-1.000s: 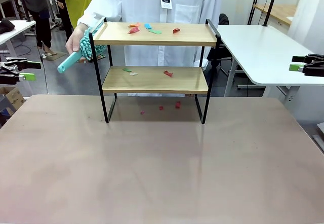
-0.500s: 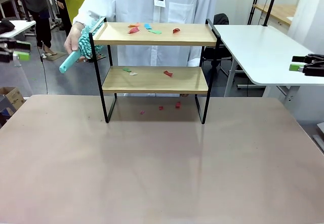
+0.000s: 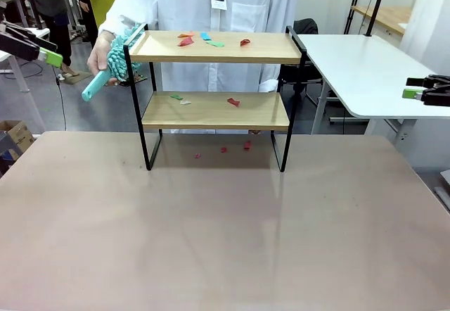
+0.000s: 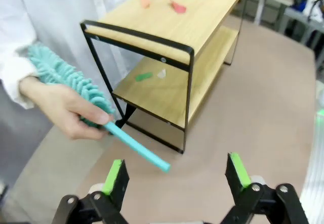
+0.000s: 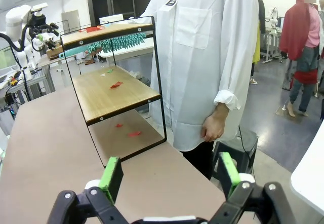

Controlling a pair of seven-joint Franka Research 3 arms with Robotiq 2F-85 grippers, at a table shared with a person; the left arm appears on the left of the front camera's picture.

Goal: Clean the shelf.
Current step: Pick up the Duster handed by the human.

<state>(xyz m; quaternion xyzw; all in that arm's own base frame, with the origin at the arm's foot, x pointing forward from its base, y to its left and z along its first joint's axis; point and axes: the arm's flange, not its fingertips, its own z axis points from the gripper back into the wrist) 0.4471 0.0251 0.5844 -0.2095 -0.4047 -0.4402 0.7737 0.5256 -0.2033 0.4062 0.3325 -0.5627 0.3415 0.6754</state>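
Before you the pale bench [image 3: 225,240], the shelf [image 3: 211,117] standing upright on its far middle, coloured paper scraps [image 3: 185,41] on the shelf's top board, fewer scraps [image 3: 233,102] on its lower board, small red bits [image 3: 247,145] on the bench under the shelf

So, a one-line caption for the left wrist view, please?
Open left gripper faces a person's hand holding a teal duster beside the littered shelf.

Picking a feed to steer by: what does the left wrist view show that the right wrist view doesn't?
Left wrist view: the person's hand gripping the teal duster beside the shelf. Right wrist view: the person's other hand hanging down, and red scraps on the table under the shelf. Both: the shelf, the duster's head, scraps on its boards.
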